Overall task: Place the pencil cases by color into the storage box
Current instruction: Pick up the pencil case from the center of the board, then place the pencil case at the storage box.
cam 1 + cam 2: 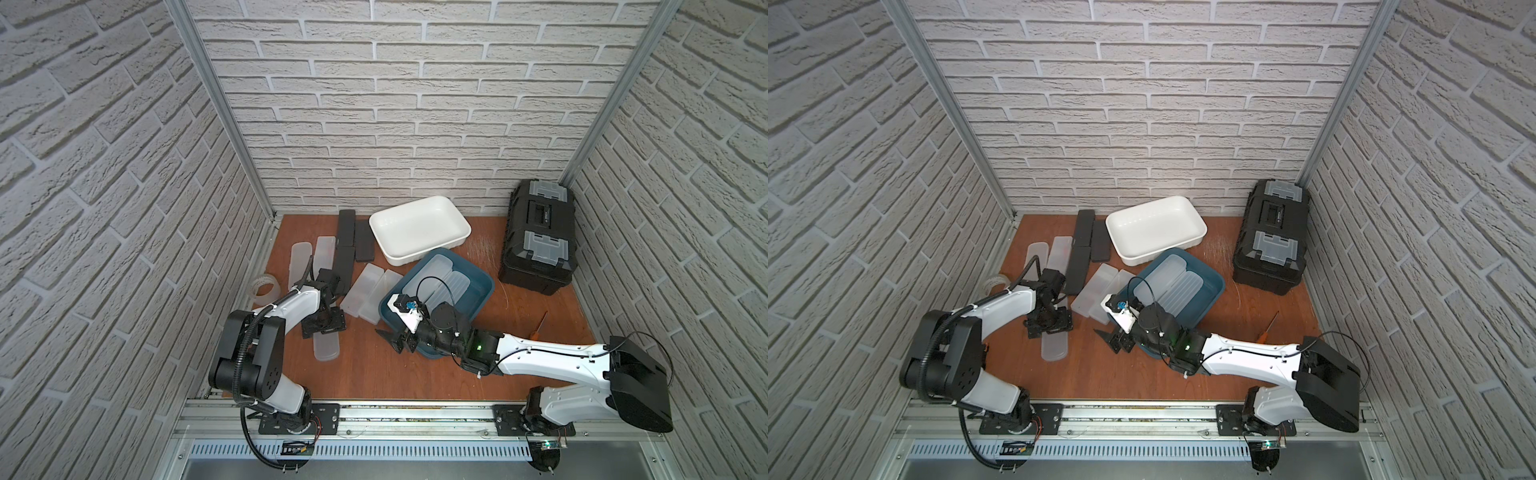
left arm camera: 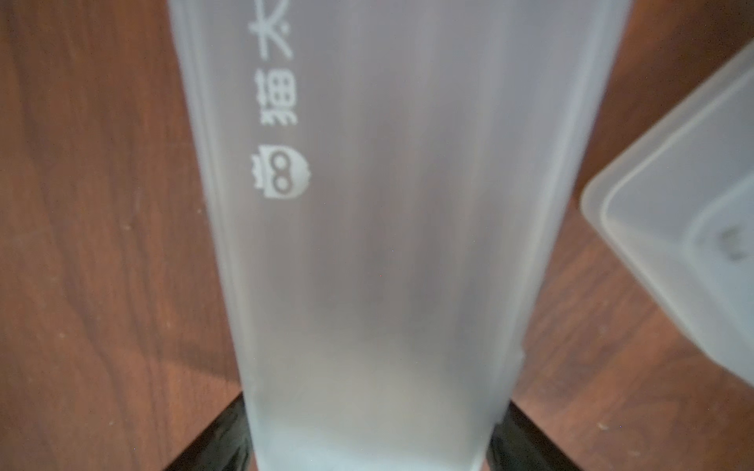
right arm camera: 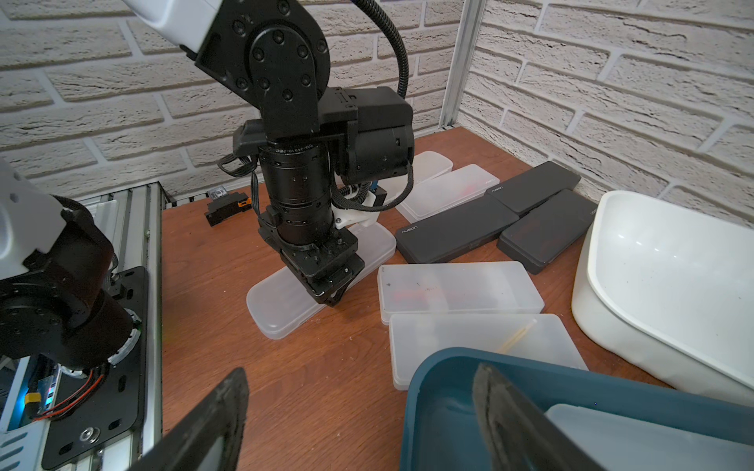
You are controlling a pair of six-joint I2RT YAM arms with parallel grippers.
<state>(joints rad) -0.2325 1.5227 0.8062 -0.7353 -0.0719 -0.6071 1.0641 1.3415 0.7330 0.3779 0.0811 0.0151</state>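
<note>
A frosted pencil case point(image 2: 387, 244) lies flat on the wooden table point(image 1: 365, 374). My left gripper point(image 2: 369, 440) points straight down on it, a black finger pressed to each long side; its free end point(image 1: 326, 347) sticks out toward the front. My right gripper point(image 3: 359, 379) is open and empty, one finger above the edge of the blue storage box point(image 1: 486, 286), the other over bare table. Frosted cases point(image 1: 449, 282) lie in the blue box. Two more point(image 1: 370, 295) lie beside it and two point(image 1: 301, 262) at the back left. Three black cases point(image 1: 345, 232) lie left of the empty white box point(image 1: 465, 232).
A black toolbox point(image 1: 538, 237) stands in the back right corner. A clear tape roll point(image 1: 264, 289) sits at the table's left edge. An orange-handled tool point(image 1: 540, 326) lies on the right side. Brick walls close in three sides.
</note>
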